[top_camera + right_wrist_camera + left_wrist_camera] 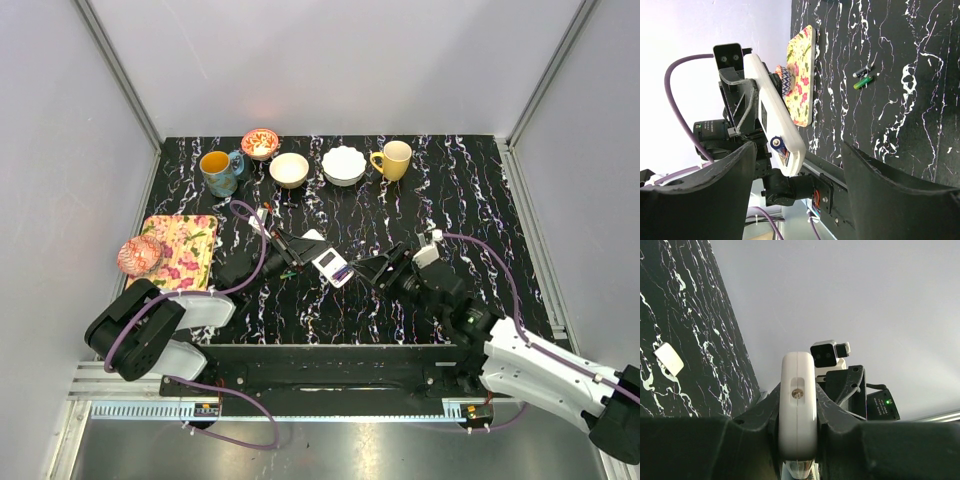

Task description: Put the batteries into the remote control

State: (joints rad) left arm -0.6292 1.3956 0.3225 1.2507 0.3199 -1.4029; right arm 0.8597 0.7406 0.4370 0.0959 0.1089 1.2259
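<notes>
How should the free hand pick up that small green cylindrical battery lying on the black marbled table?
Probably from straight above, right gripper pinching the green battery across its middle: it's a thin cylinder lying flat, so only its long sides offer grip. One finger must slip between it and the dark battery alongside.

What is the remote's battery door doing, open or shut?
Open. The remote control shows an uncovered slot with a battery end visible, and a white piece, likely its door, lies on the table.
</notes>
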